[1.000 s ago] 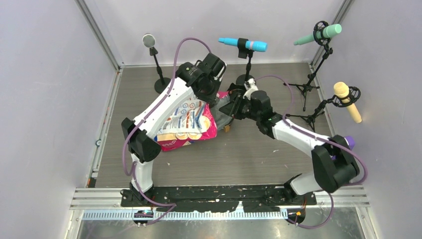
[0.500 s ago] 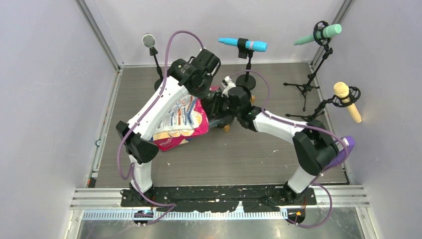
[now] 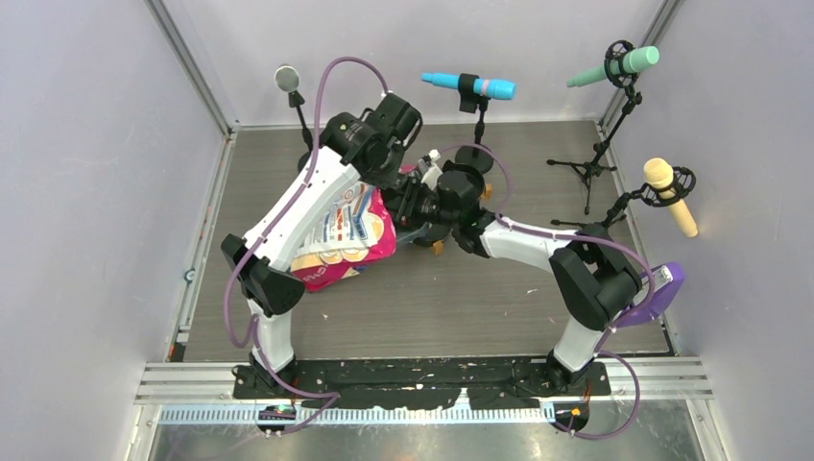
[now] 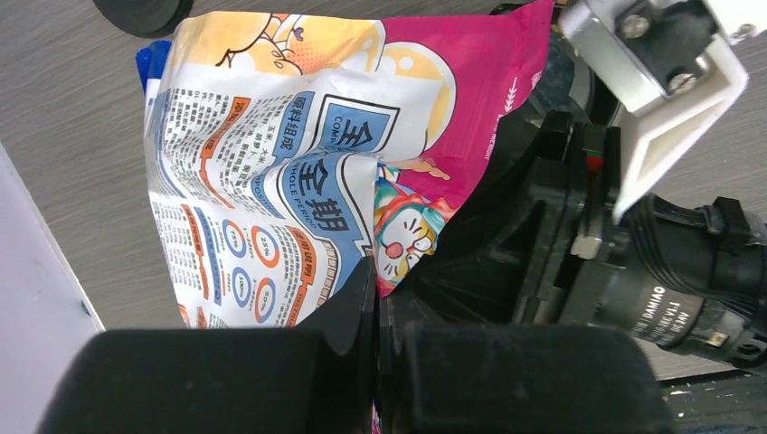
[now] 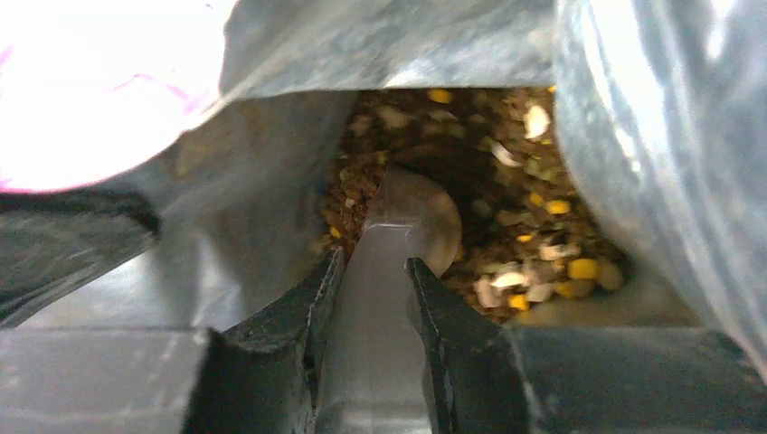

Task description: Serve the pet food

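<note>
Left end effector (image 4: pixel 375 303), closed, pinches the pet food bag (image 4: pixel 271 181). Right end effector (image 5: pixel 371 271) grips an apparent scoop (image 5: pixel 409 215), pointing lengthwise into the kibble (image 5: pixel 520 249).

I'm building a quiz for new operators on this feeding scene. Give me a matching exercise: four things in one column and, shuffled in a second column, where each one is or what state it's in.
Column 1
1. left gripper
2. scoop
3. pet food
4. yellow microphone

Column 2
A. loose inside the bag
B. far right of the overhead view
C. shut on the bag
D. held by the right gripper, reaching into the bag

Pairs: 1-C, 2-D, 3-A, 4-B
</note>
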